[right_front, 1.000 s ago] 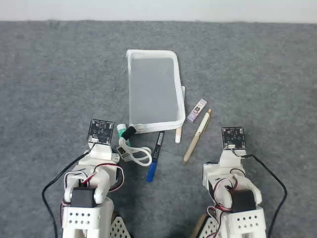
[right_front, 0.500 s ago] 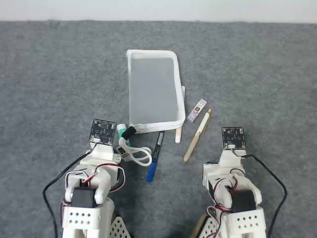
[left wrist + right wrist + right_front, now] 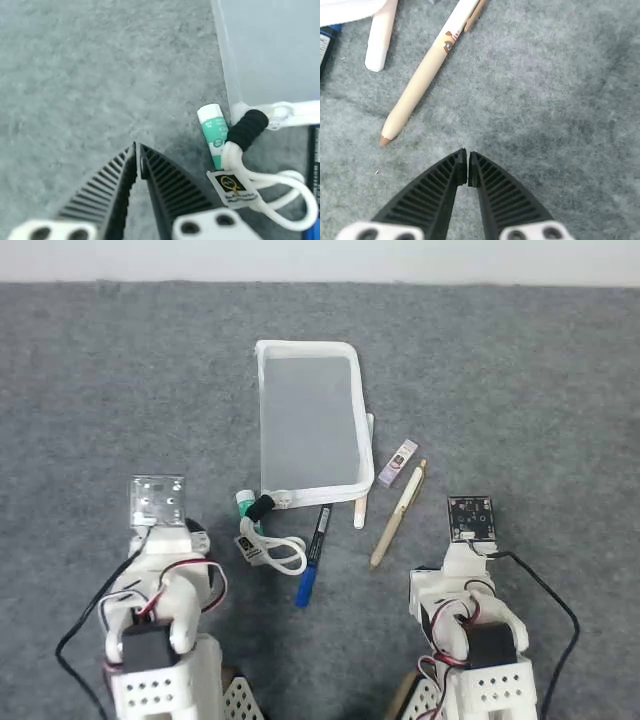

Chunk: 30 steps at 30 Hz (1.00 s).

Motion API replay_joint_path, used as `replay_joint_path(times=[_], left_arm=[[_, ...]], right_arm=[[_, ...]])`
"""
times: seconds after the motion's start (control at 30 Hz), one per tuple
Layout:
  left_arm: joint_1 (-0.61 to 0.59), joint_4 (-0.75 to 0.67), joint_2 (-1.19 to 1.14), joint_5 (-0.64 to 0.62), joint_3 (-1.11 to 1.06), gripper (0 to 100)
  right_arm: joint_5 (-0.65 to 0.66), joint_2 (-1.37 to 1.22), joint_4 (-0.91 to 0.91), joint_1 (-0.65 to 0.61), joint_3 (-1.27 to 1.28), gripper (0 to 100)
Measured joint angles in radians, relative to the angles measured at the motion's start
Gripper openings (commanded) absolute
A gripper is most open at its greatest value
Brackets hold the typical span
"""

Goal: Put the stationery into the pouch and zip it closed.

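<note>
— Stationery first: what lies nearest the left claw [image 3: 138, 150]?

— That claw is clenched, tips together and gripping nothing, low over the grey worktop [image 3: 75, 75]. Just past its tips, on the side toward the other arm, a green-and-white tube [image 3: 214, 131] lies flat.

— Is anything touching the tube?

— A black cord wrap [image 3: 247, 127] rests against it. From there a white cord loop [image 3: 272, 195] with a small tag [image 3: 231, 186] trails back alongside the claw. The wrap sits at the near corner of the pouch [image 3: 270, 50].

— And the pouch itself?

— It is translucent white and lies flat. It stretches away ahead of the left claw and toward the right arm's side. I cannot tell whether its zip is open.

— What about the right claw [image 3: 468, 157]?

— Clenched too, and gripping nothing. The tip of a beige pen [image 3: 425, 65] lies just ahead of it, on the side toward the left arm. The pen's barrel slants away from the claw.

— What is farther out?

— A white stick [image 3: 380, 35] lies beyond the beige pen's tip, along the pouch edge that faces the right claw. A blue pen [image 3: 312, 558] lies between the two claws, just beside the cord loop, with its far end near the pouch's near edge. Also farther out is a small purple block [image 3: 397, 463]. It sits beside the far end of the beige pen, between that pen and the white stick.
</note>
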<state>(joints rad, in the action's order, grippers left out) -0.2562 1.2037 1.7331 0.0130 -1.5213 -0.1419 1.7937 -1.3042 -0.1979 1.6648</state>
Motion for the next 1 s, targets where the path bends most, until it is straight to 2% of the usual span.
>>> replay_joint_path(times=[0.3,0.6,0.7,0.83,1.0], left_arm=[[-0.175,-0.032,0.0,0.0,0.025,1],[-0.21,-0.035,0.0,0.0,0.025,1],[-0.265,-0.038,0.0,0.0,0.025,1],[-0.311,-0.038,0.0,0.0,0.025,1],[-0.322,-0.038,0.0,0.0,0.025,1]], right_arm=[[0.0,0.0,0.0,0.0,0.0,0.9],[0.006,0.005,0.055,0.006,-0.098,0.9],[0.11,0.002,0.084,0.009,-0.199,0.9],[0.348,0.009,0.158,0.002,-0.307,0.9],[0.402,0.017,0.178,-0.117,-0.442,0.9]])
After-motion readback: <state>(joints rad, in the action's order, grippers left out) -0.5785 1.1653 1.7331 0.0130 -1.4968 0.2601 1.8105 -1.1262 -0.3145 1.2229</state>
